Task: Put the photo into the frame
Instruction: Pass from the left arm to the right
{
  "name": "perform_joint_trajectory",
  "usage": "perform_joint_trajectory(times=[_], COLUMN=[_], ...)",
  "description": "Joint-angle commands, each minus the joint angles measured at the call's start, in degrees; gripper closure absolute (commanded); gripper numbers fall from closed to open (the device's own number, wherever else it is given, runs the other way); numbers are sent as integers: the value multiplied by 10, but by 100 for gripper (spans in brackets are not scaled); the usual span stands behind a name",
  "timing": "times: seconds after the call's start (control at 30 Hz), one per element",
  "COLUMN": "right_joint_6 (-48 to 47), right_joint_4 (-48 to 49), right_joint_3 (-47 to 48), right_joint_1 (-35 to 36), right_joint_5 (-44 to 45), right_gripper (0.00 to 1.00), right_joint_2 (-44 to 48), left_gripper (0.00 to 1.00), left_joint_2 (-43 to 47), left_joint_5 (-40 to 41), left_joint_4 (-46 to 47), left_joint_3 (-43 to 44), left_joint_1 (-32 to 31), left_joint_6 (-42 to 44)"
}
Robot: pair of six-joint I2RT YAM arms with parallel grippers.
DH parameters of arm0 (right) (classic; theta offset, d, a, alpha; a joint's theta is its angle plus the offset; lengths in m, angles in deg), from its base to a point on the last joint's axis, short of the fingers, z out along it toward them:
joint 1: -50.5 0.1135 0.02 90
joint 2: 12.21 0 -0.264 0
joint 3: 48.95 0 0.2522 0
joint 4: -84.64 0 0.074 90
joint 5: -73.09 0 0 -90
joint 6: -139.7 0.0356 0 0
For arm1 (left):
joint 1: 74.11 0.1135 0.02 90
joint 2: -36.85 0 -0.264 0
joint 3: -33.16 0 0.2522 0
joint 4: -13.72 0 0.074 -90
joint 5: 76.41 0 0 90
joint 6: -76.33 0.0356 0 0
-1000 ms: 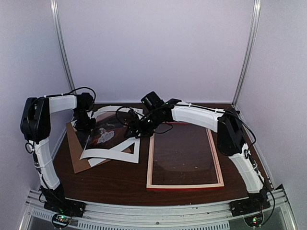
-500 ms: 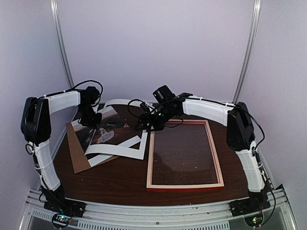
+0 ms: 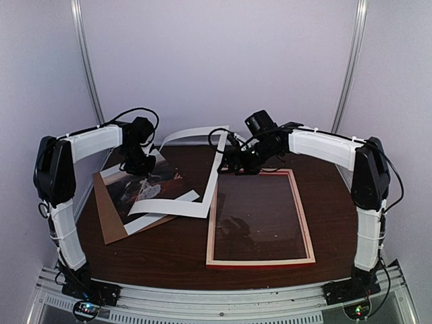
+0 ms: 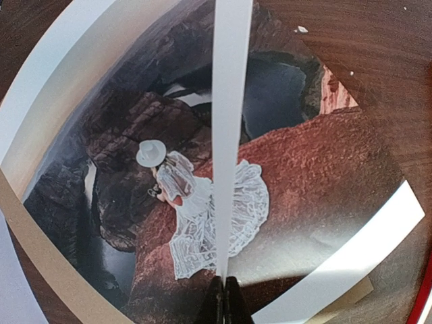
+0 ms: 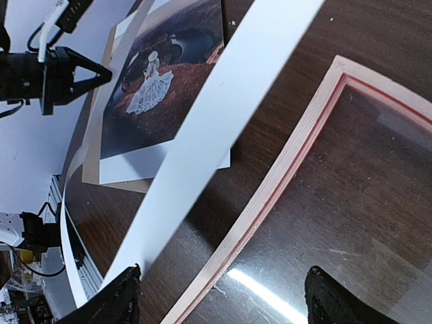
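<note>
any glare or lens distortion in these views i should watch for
Left wrist view: heavy fisheye, the photo bows outward at its edges, and the white mat cuts across it edge-on. Right wrist view: a bright glare streak on the glass inside the frame, and the mat strip looks close and soft. Top view: even light, dim reflections in the glass.

One photo [image 3: 145, 185], one frame [image 3: 260, 262] and one brown backing board [image 3: 108, 217] lay on the table [image 3: 169, 253] and one white mat was held up off it, with two arms over them: left [image 3: 64, 223] and right [image 3: 324, 145].
</note>
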Motion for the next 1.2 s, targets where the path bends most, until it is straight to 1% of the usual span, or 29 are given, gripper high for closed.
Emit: perform_joint_trajectory(times=[0.0, 0.23, 0.47, 0.63, 0.77, 1.0, 1.17], right_joint_6=[17, 73, 130, 149, 146, 115, 111], right_joint_4=[52, 137, 202, 231, 226, 187, 182], right_joint_3=[-50, -98, -139, -165, -183, -215, -225], right_joint_1=[-15, -24, -28, -36, -48, -74, -76], right_joint_5=[1, -53, -71, -70, -64, -47, -41], right_gripper=[17, 20, 21, 23, 23, 23, 23], right_joint_2=[41, 49, 56, 69, 85, 118, 135], left_gripper=[100, 100, 100, 100, 100, 100, 100], left_joint_2=[-7, -18, -34, -47, -55, -59, -65], left_joint_5=[9, 14, 16, 16, 23, 34, 36], left_joint_4=[-6, -6, -4, -5, -4, -4, -4], left_joint_3=[16, 23, 35, 44, 47, 50, 52], left_joint_1=[-15, -45, -69, -75, -75, -76, -77], left_joint_6=[-16, -31, -38, -40, -39, -37, -36])
